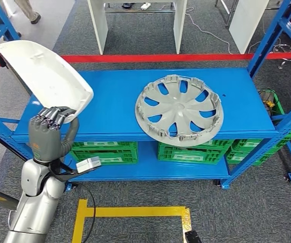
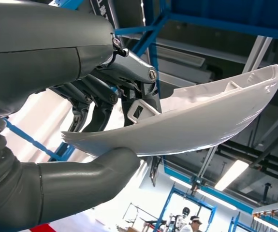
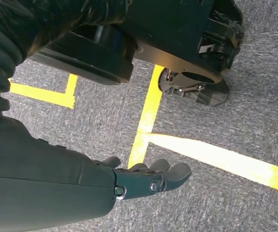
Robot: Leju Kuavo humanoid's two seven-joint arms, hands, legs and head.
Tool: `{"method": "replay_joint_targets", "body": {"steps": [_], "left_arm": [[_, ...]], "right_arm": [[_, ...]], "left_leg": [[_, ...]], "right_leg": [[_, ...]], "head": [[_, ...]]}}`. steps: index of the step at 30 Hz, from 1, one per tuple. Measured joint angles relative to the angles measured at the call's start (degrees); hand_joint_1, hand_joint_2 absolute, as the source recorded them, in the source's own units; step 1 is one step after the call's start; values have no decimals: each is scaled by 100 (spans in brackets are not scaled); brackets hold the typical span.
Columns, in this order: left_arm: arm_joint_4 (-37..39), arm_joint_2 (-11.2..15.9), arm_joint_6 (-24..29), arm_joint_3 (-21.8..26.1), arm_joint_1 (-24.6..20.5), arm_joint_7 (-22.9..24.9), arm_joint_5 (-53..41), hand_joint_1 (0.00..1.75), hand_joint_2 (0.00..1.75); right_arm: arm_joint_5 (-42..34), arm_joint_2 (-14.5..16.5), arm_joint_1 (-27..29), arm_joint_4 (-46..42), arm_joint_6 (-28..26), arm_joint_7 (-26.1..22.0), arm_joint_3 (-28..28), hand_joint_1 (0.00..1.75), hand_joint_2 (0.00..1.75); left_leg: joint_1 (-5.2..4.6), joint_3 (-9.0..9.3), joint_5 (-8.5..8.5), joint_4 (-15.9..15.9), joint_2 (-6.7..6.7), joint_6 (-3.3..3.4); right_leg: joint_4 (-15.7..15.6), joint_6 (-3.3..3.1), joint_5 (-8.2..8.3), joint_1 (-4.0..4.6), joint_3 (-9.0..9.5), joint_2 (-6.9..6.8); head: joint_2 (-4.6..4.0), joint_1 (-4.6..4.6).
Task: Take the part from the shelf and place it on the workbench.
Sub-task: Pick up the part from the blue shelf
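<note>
A white curved plastic panel (image 1: pixel 42 73) is lifted above the left end of the blue shelf (image 1: pixel 113 109). My left hand (image 1: pixel 48 130) grips its near edge, fingers on top and thumb underneath. The left wrist view shows the white panel (image 2: pixel 203 121) pinched between the dark fingers (image 2: pixel 93 104) and the grey thumb (image 2: pixel 93 174). A grey wheel cover (image 1: pixel 179 109) lies flat on the shelf top, right of centre, overhanging the front edge. My right hand (image 3: pixel 148 179) hangs over the carpet with its fingers out straight, holding nothing.
Green crates (image 1: pixel 189 152) fill the lower shelf level. Blue uprights (image 1: pixel 277 30) frame the shelf ends. Red tape (image 1: pixel 155 57) runs on the carpet behind the shelf, and yellow tape (image 1: pixel 132 212) marks a box on the floor in front. White table legs (image 1: pixel 97 25) stand beyond.
</note>
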Motion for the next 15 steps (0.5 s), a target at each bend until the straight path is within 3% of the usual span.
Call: {"method": "replay_joint_targets", "body": {"steps": [6, 11, 13, 15], "left_arm": [[-19, -42, 0, 154, 27, -137, -19, 175, 175], [1, 36, 0, 195, 30, -2, -116, 175, 175], [5, 45, 0, 208, 22, -56, -148, 175, 175], [10, 44, 0, 231, 21, -99, -194, 175, 175]], "right_arm": [[1, -4, -6, 0, -1, -37, -16, 0, 175], [2, -8, -30, 0, -12, -103, -25, 0, 175], [2, -19, -50, 0, -10, -110, -30, 0, 175], [-7, -34, -65, 0, -9, -128, -40, 0, 175]], "left_leg": [[-6, -5, -5, 17, 0, 8], [-4, -11, 59, -8, 6, 103], [29, 9, 154, -122, 29, 169], [43, -20, 201, -157, 47, 202]], "right_leg": [[-7, 10, 8, -9, -1, 0], [-43, 89, 57, -26, -7, 6], [109, 111, -102, -8, -93, 21], [728, 120, -471, 2, -365, 32]], "head": [[0, 0], [0, -2], [0, 7], [0, 15]]}}
